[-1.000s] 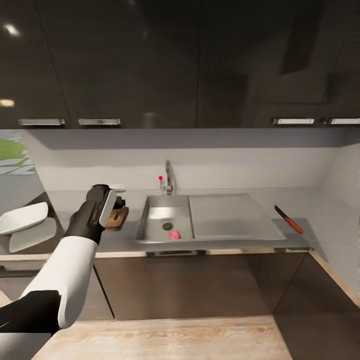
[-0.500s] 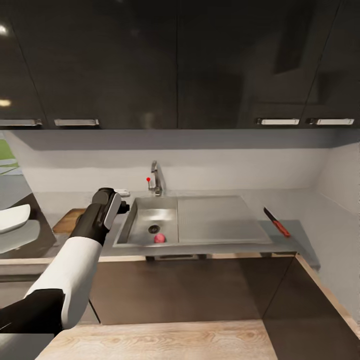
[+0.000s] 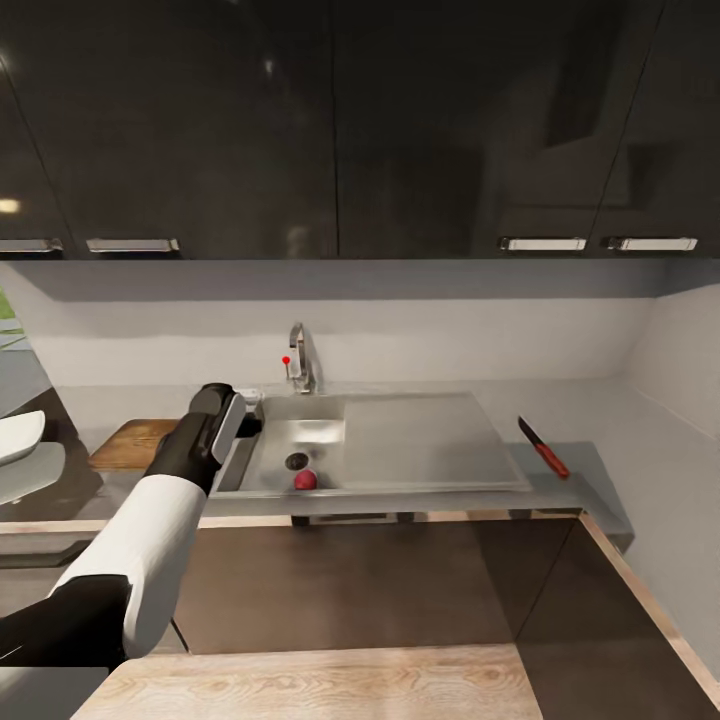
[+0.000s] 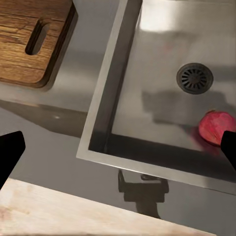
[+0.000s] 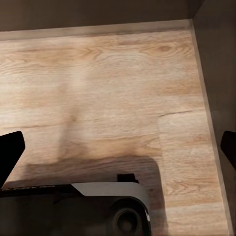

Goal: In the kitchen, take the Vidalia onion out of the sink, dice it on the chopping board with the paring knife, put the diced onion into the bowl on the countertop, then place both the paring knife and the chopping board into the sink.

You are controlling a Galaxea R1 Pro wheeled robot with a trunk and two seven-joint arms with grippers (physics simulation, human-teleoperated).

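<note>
Countertop [image 3: 590,470], chopping board [image 3: 130,443] half behind left arm, bowl [image 3: 15,437] cropped, both hands [image 4: 118,147] [image 5: 118,147] spread apart.

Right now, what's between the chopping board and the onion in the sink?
In the left wrist view, a bare strip of countertop, then the sink rim and steel floor, separate the chopping board from the Vidalia onion.

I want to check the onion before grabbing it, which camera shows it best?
The left wrist view: the Vidalia onion looks large and clear on the sink floor beside the drain. The head view shows it as a small red ball. The right wrist view looks at wood floor.
</note>
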